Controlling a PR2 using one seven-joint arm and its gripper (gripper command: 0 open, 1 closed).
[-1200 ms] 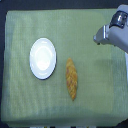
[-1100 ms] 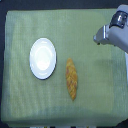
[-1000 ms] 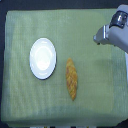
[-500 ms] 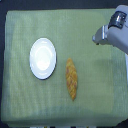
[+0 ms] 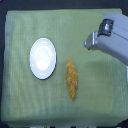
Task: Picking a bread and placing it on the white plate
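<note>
The bread [image 5: 72, 78], a golden-orange ridged pastry tapered at both ends, lies lengthwise on the green cloth near the middle. The white plate [image 5: 42, 58] sits just to the exterior view's left of it, bare and apart from the bread. My gripper [image 5: 87, 43] enters from the upper right on a grey arm, above and to the right of the bread, touching neither thing. The frame is too blurred to show how its fingers stand.
A green cloth [image 5: 20, 100] covers the table almost edge to edge, with dark borders around it. The bulky grey arm [image 5: 112, 42] fills the upper right corner.
The gripper has crept slightly toward the exterior view's left and down. Bread and plate lie where they were.
</note>
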